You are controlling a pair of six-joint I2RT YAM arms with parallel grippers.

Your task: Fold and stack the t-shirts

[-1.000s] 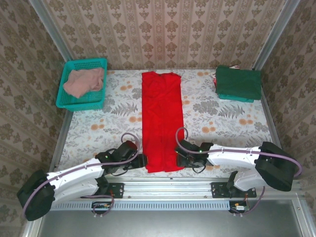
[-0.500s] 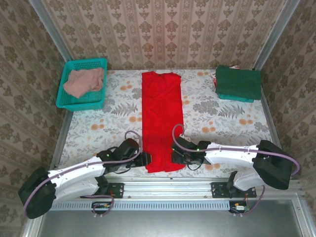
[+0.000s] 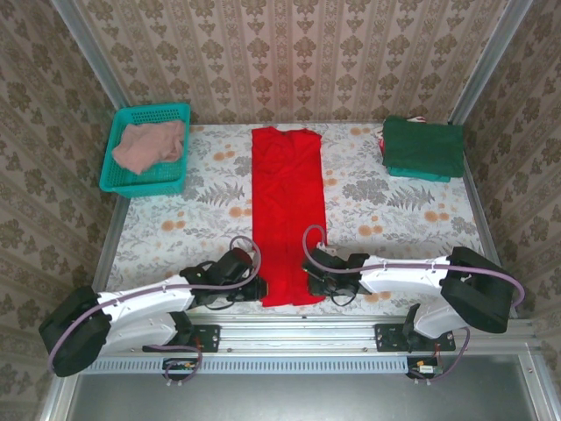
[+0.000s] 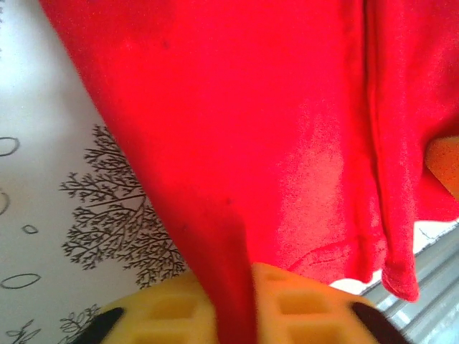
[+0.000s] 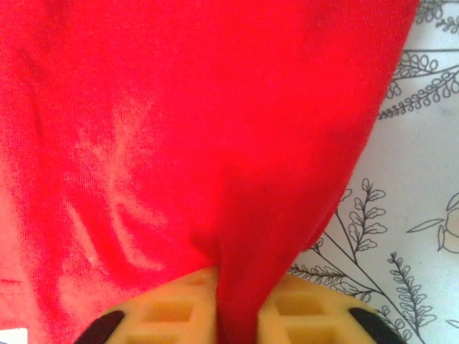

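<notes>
Left gripper point(image 3: 253, 283) and right gripper point(image 3: 308, 279) each clamp a hem corner, lower centre, of the one bright red cloth t-shirt point(image 3: 287, 210), where a thin bite could slip and skew the fold; one dusty pink tee point(image 3: 149, 146) sits in one teal plastic mesh basket point(image 3: 145, 112) upper left, one dark green folded stack point(image 3: 423, 147) upper right.

Basket point(image 3: 145, 185) far-left, green stack point(image 3: 423, 147) far-right; between passable.
</notes>
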